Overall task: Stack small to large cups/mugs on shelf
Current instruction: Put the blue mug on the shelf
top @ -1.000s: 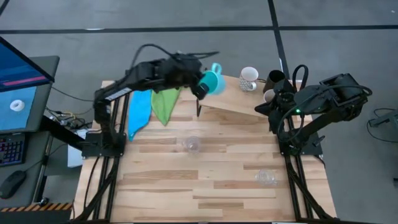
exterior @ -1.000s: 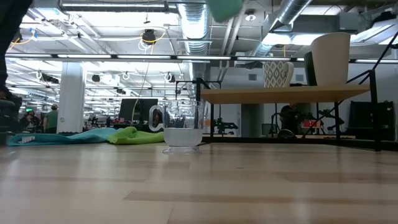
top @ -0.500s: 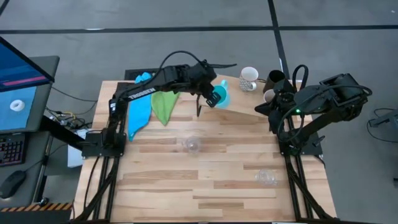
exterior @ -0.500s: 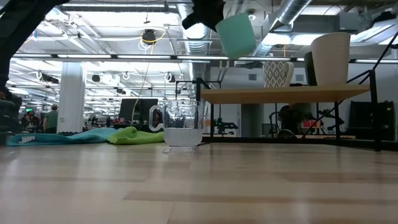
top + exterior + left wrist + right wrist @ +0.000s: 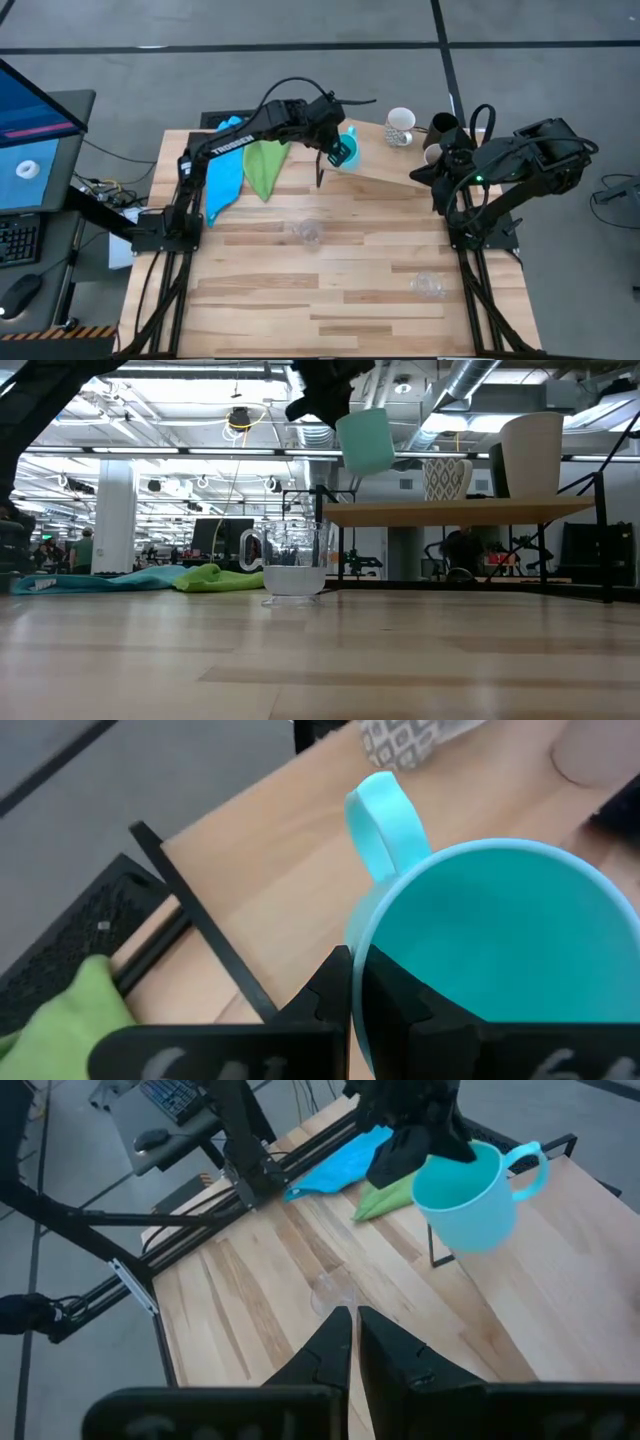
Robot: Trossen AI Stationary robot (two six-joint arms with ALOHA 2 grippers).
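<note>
- Plank table (image 5: 300,290) fills the middle of the high view, with grey floor all round and a monitor (image 5: 30,150) at 9 o'clock.
- Shelf (image 5: 385,160), a light board on thin black legs, sits toward 1 o'clock on the table, between the two arms.
- Left arm (image 5: 235,145) reaches from the table's 9 o'clock side to the shelf's near-left corner; right arm (image 5: 520,165) waits folded at 3 o'clock.
- Blue cloth (image 5: 222,180) and green cloth (image 5: 265,165) lie side by side at 11 o'clock, under the left arm.
- Left gripper (image 5: 335,150) is clamped on the rim of the cyan mug (image 5: 365,440), one finger inside and one outside; in the low view the mug hangs tilted in the air above the shelf's left end, clear of the board.
- Right gripper (image 5: 350,1335) has its fingers nearly together, nothing between them.
- Beige tumbler (image 5: 532,455) and black cup (image 5: 445,127) stand at the shelf's 3 o'clock end.
- White mug (image 5: 400,126) stands on the shelf at 12 o'clock, just right of the cyan mug.
- One clear cup (image 5: 308,233) stands at the table's centre; another clear cup (image 5: 428,285) at 5 o'clock.
</note>
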